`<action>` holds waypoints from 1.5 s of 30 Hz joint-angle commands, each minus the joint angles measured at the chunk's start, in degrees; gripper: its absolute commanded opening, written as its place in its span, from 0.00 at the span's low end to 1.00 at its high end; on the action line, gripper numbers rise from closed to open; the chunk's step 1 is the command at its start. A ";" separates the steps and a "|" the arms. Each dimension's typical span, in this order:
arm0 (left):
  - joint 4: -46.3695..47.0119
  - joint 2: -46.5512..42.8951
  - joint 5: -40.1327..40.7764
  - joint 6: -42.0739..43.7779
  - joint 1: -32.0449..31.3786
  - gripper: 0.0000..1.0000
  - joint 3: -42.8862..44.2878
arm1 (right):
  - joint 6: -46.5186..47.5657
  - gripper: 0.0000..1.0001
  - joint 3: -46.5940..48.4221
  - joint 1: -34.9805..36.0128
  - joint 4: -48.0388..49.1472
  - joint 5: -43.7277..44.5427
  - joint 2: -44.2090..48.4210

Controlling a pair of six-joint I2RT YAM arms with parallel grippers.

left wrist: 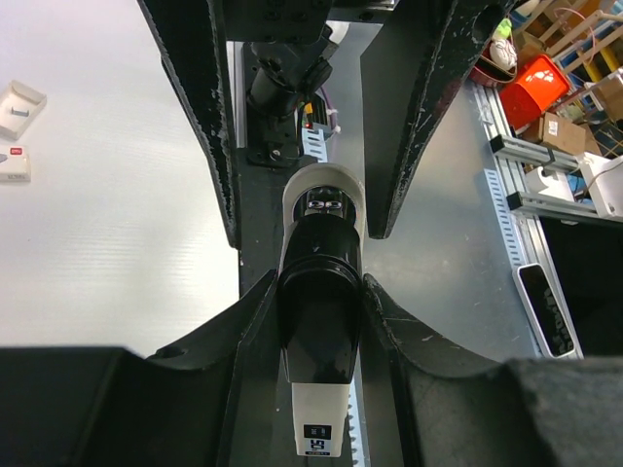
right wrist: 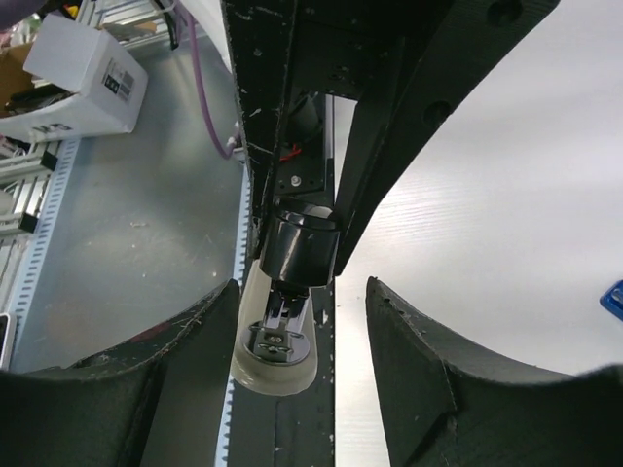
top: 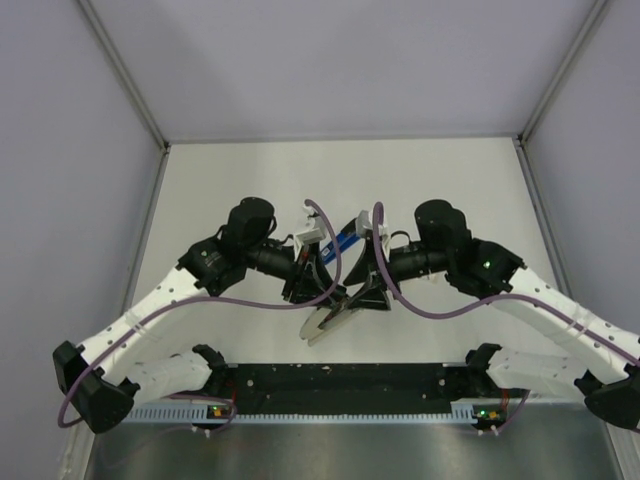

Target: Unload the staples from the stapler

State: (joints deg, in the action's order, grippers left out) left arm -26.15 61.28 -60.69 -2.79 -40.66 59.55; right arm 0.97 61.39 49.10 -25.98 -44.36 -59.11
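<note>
The stapler (left wrist: 319,321) has a glossy black top and a white base. My left gripper (left wrist: 319,282) is shut on its rear half and holds it above the table. In the top view it shows as a pale sliver (top: 322,325) between the two grippers. The right gripper (right wrist: 302,292) straddles the stapler's front end (right wrist: 292,248), where the metal anvil sits in the white base. Its jaws are open, with a clear gap on the right side and the left finger (right wrist: 209,331) close to the base. A small strip of staples shows in an open white box on the table.
Two small white pieces (left wrist: 18,105) (left wrist: 12,163) lie on the table off to one side. A blue object (top: 345,243) lies between the two wrists, and its corner (right wrist: 614,298) shows in the right wrist view. A perforated rail (top: 330,410) runs along the near edge.
</note>
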 commanded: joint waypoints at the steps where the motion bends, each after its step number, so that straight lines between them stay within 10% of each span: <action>1: 4.18 -2.47 -3.21 -0.02 -0.29 0.00 1.01 | -0.53 0.54 -0.83 1.08 4.00 -3.54 0.31; 13: 8.57 -4.94 -1.28 -3.45 -0.29 0.00 0.48 | -3.87 0.50 -5.22 2.05 4.97 -3.28 2.51; 32: 40.30 -8.46 11.73 -20.94 -0.29 0.00 -6.20 | -18.46 0.47 -26.40 2.40 21.59 3.22 15.78; 45: 27.31 -8.63 6.64 -14.53 -0.47 0.00 -4.44 | -10.38 0.46 -7.61 2.40 -0.11 13.07 20.62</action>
State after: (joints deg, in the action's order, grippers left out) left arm 1.76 54.78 -51.57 -19.75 -40.97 52.84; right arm -13.06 46.81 50.85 -19.97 -33.69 -38.35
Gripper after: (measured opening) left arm 0.389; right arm 0.460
